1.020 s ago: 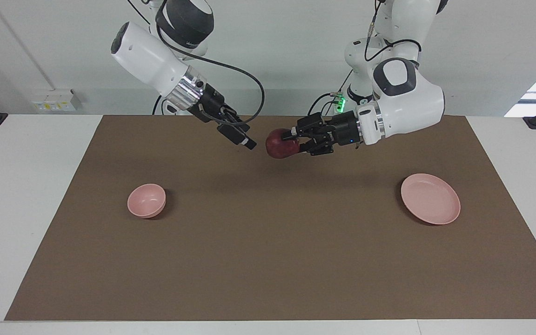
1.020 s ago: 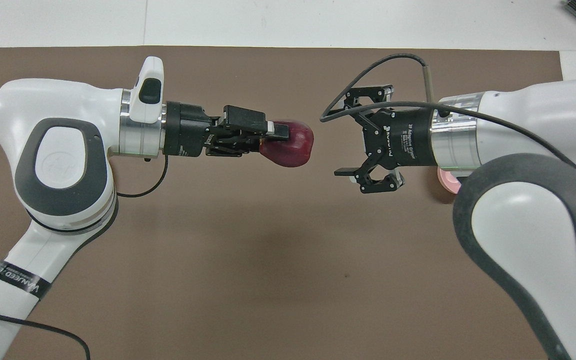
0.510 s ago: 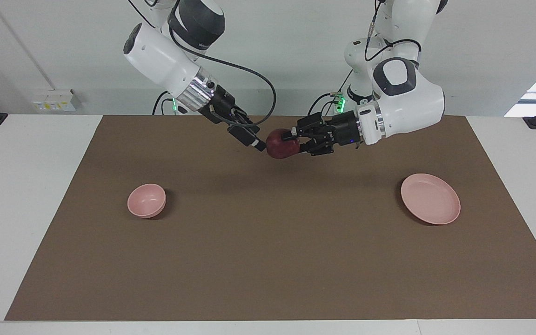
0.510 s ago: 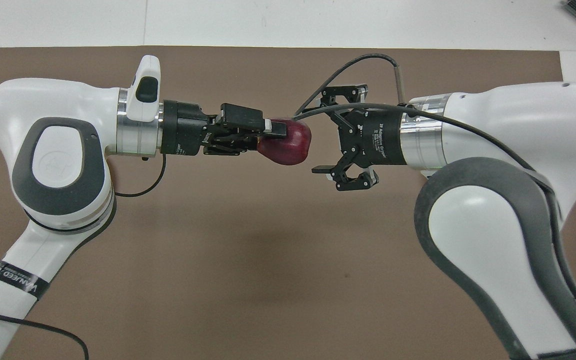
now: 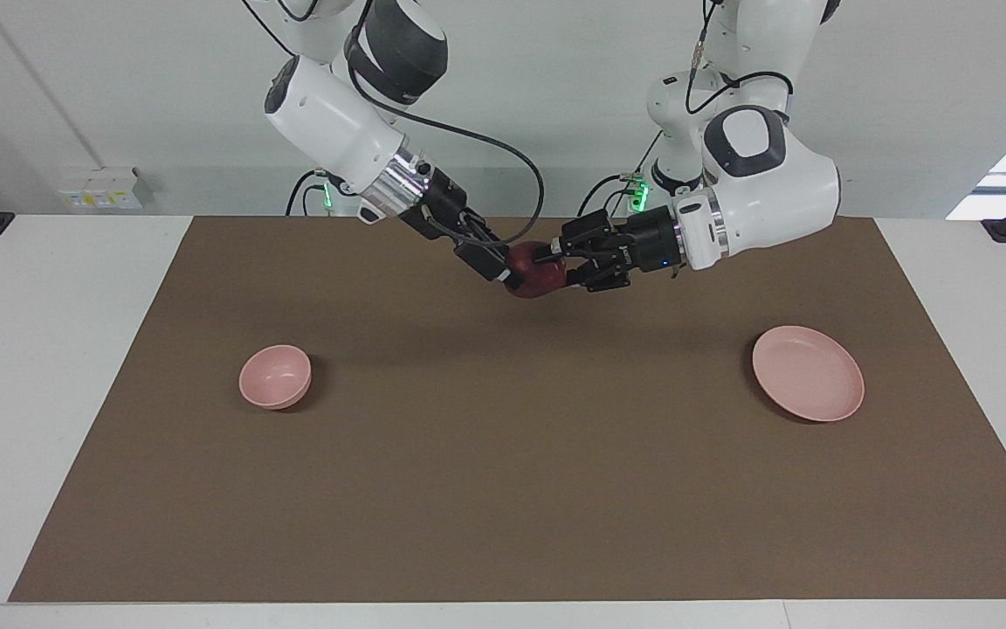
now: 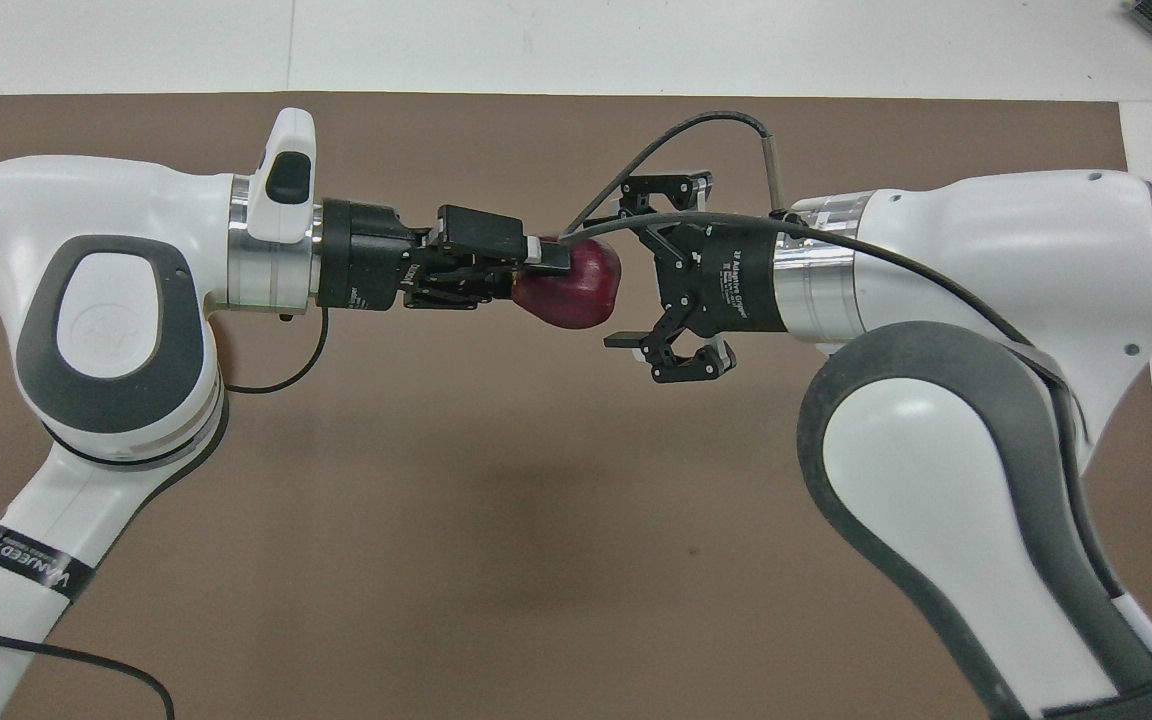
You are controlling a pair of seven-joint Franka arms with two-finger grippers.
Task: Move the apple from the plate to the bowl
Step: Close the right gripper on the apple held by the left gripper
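Note:
The dark red apple (image 5: pixel 536 274) hangs in the air over the mat's middle, nearer the robots than the bowl and plate. My left gripper (image 5: pixel 554 266) is shut on the apple (image 6: pixel 576 290) and holds it sideways. My right gripper (image 5: pixel 507 268) is open, its spread fingers on either side of the apple's free end, as the overhead view (image 6: pixel 624 272) shows. The left gripper (image 6: pixel 542 276) faces it. The pink bowl (image 5: pixel 274 376) sits empty toward the right arm's end. The pink plate (image 5: pixel 807 373) sits empty toward the left arm's end. Both are hidden under the arms in the overhead view.
A brown mat (image 5: pixel 503 489) covers most of the white table (image 5: pixel 49 367). A cable (image 6: pixel 696 125) loops from the right wrist above the gripper.
My right arm has moved toward the left gripper until its open fingers reach around the apple. The left gripper has held the apple almost still.

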